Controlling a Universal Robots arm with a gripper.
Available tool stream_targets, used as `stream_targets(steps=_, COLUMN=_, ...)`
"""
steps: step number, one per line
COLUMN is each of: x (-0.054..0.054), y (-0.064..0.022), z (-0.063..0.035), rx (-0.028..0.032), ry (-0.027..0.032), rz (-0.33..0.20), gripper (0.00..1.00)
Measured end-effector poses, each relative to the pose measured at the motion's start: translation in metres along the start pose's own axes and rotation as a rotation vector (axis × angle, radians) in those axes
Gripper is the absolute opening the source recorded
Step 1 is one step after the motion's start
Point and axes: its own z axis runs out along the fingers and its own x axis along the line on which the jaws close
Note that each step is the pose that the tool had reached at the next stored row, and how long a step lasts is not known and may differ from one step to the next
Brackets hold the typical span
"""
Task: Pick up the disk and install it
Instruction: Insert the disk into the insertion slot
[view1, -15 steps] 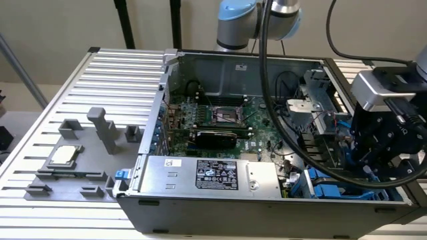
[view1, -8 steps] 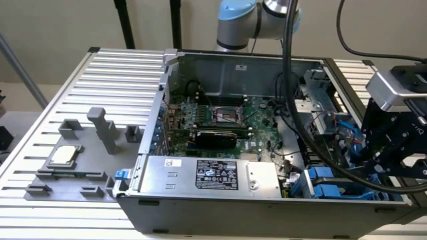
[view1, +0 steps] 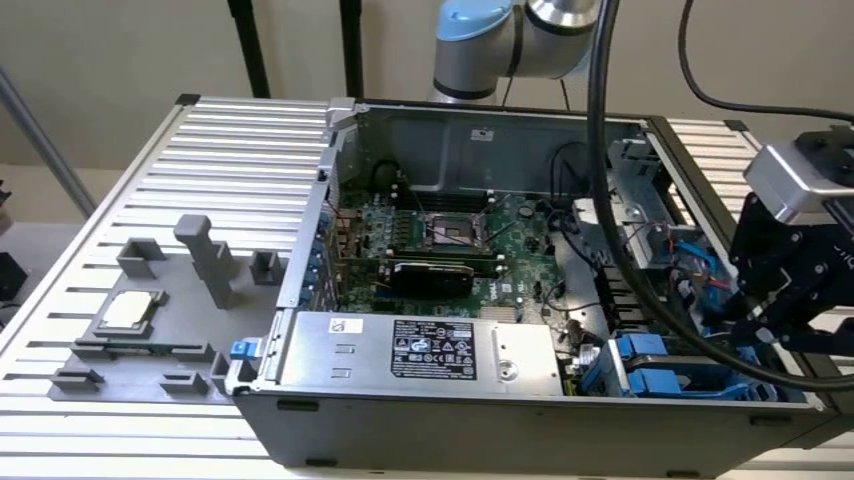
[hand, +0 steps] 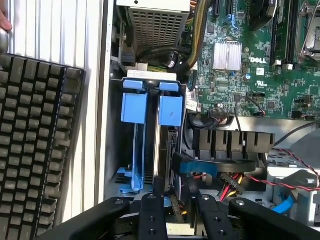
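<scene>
Ribbed alu table (view1: 160, 160) w/ open PC case (view1: 534, 420): gripper (hand: 175, 210) hangs over the drive bay at the exterior view's right, fingers slightly apart, gripping nothing; disk (hand: 162, 150) prob. already slotted in its blue carrier.

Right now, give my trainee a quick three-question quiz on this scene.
1. True or false: the computer case is closed by a side panel.
2. The gripper is nearest to: A the drive bay, B the processor socket, C the grey fixtures.
3. Fill in: the carrier tabs in the bay are ___ in colour.
Key: 1 false; 2 A; 3 blue.
</scene>
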Motion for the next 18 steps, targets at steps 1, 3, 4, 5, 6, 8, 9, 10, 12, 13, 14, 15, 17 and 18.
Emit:
stream_targets(steps=1, x=0.0000, y=-0.0005, z=0.0002, rx=-0.0002, ry=-0.0002, rz=-0.003, gripper=1.00)
stream_targets(steps=3, x=0.0001, y=-0.0012, z=0.0006, rx=-0.0005, ry=0.0000, rz=-0.010, gripper=1.00)
stream_targets(steps=4, x=0.0002, y=-0.0016, z=0.0010, rx=-0.0006, ry=0.0000, rz=-0.014, gripper=1.00)
stream_targets(steps=5, x=0.0002, y=-0.0018, z=0.0014, rx=-0.0007, ry=-0.0001, rz=-0.017, gripper=1.00)
stream_targets(steps=6, x=0.0002, y=-0.0020, z=0.0018, rx=-0.0007, ry=-0.0002, rz=-0.021, gripper=1.00)
stream_targets(steps=8, x=0.0003, y=-0.0026, z=0.0026, rx=0.0001, ry=-0.0007, rz=-0.028, gripper=1.00)
stream_targets(steps=9, x=0.0003, y=-0.0032, z=0.0027, rx=0.0003, ry=-0.0012, rz=-0.031, gripper=1.00)
stream_targets(steps=10, x=0.0004, y=-0.0038, z=0.0028, rx=0.0004, ry=-0.0018, rz=-0.034, gripper=1.00)
stream_targets(steps=12, x=0.0004, y=-0.0048, z=0.0028, rx=0.0005, ry=-0.0036, rz=-0.038, gripper=1.00)
stream_targets(steps=13, x=0.0004, y=-0.0052, z=0.0028, rx=0.0004, ry=-0.0041, rz=-0.040, gripper=1.00)
stream_targets(steps=14, x=0.0004, y=-0.0056, z=0.0028, rx=0.0004, ry=-0.0046, rz=-0.042, gripper=0.00)
stream_targets(steps=15, x=0.0004, y=-0.0058, z=0.0029, rx=0.0003, ry=-0.0053, rz=-0.043, gripper=0.00)
stream_targets(steps=17, x=0.0004, y=-0.0060, z=0.0028, rx=0.0002, ry=-0.0062, rz=-0.046, gripper=0.00)
stream_targets(steps=18, x=0.0004, y=-0.0060, z=0.0028, rx=0.0001, ry=-0.0068, rz=-0.048, gripper=0.00)
